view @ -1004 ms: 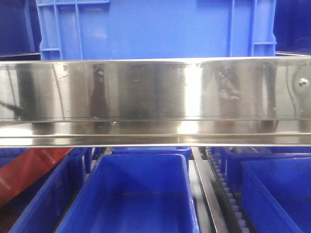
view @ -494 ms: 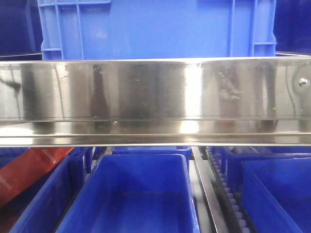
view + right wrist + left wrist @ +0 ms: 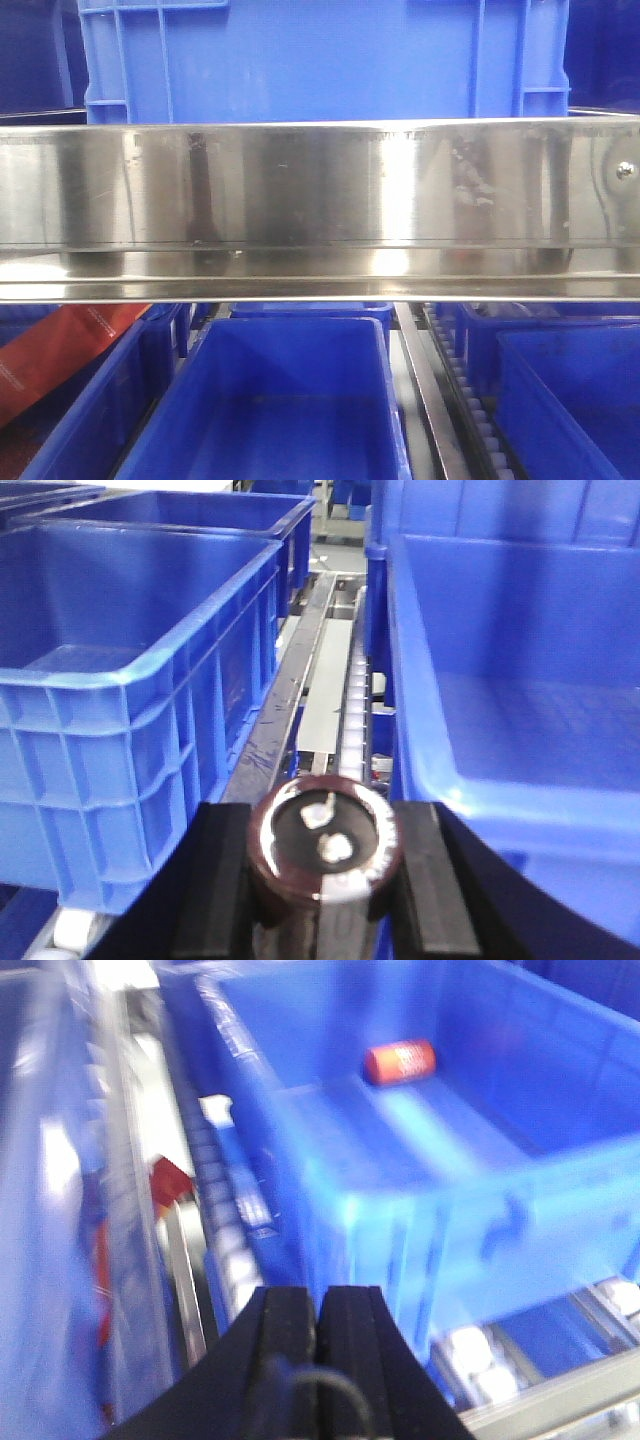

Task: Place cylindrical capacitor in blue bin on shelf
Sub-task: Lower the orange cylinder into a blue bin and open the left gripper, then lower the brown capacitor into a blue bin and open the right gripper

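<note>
Capacitor first: the stubby dark brown cylindrical capacitor with the silvery top [image 3: 325,845] sits in the right claw [image 3: 325,875]. The claw is open only as wide as the capacitor and squeezes it from both sides. It is not in any bin yet.

Just left of the capacitor is a blue plastic bin with ribbed walls [image 3: 130,670]. Just right of the capacitor is a second blue plastic bin [image 3: 520,690], with its rim very near. Beyond the capacitor, between the two bins, runs a grey steel roller track [image 3: 345,695].

The left claw [image 3: 318,1320] is squeezed fully shut and holds nothing.

I think a few things could go wrong. The capacitor is round and smooth, so it could slip out and drop onto the track. The claw could bump a bin rim, because the bins are so close. It could also let go over the wrong bin.

Counting: one capacitor and two claws. Two bins are close to the capacitor, and more stand behind them, too cut off to count. The front view shows the shiny steel shelf [image 3: 320,190] but not the capacitor. The blurry left wrist view shows one small red cylinder [image 3: 400,1062] lying in a bin.
</note>
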Motion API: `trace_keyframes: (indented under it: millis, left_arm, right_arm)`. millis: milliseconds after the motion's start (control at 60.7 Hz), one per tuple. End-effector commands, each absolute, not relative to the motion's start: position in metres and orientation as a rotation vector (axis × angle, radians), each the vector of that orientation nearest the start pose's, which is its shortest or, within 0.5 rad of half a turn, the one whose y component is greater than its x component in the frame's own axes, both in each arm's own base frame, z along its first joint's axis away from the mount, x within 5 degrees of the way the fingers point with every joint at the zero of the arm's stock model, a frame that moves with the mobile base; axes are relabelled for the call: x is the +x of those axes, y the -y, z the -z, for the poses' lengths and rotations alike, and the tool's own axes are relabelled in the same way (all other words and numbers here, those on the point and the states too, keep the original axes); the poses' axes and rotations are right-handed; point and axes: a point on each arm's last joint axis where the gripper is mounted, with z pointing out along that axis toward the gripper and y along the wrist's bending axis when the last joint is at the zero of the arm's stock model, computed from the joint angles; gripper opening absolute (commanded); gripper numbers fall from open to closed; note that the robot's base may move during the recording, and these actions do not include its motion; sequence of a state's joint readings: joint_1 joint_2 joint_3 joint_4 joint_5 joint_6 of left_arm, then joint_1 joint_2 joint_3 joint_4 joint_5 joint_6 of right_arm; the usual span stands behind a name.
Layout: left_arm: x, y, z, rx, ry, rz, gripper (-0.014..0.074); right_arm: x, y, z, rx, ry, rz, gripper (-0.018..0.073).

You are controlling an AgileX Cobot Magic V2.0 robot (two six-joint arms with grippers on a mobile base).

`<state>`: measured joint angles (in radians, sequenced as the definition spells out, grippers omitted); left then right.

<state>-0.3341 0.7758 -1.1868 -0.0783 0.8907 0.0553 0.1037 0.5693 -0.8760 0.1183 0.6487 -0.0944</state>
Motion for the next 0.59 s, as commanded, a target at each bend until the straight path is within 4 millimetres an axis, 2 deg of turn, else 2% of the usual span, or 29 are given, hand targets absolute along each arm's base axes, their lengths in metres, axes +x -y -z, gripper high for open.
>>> trace_keyframes:
  millis: [0, 99, 263, 379, 445, 461, 576]
  left_arm:
    - [0.085, 0.034, -0.44, 0.324, -1.862, 0.284, -0.0111]
    - [0.064, 0.025, -0.423, 0.308, -1.84, 0.274, -0.0111]
    - [0.047, 0.02, -0.408, 0.293, -1.823, 0.278, -0.0111]
    - [0.041, 0.018, -0.406, 0.28, -1.818, 0.288, -0.0111]
    - [0.041, 0.018, -0.406, 0.28, -1.819, 0.288, -0.0111]
    - [0.041, 0.018, -0.406, 0.28, -1.819, 0.288, -0.0111]
    - [0.041, 0.018, -0.406, 0.281, -1.821, 0.288, -0.0111]
  right_arm:
    - [0.1, -0.019, -0.417, -0.16, -1.758, -0.152, -0.009]
    - [0.114, -0.027, -0.436, -0.203, -1.744, -0.19, -0.009]
    - [0.146, -0.047, -0.471, -0.325, -1.715, -0.223, -0.009]
    - [0.184, -0.074, -0.488, -0.408, -1.739, -0.276, -0.009]
    - [0.207, -0.092, -0.49, -0.452, -1.774, -0.3, -0.009]
    - [0.21, -0.096, -0.496, -0.461, -1.764, -0.309, -0.009]
    - [0.251, -0.127, -0.487, -0.53, -1.847, -0.333, -0.009]
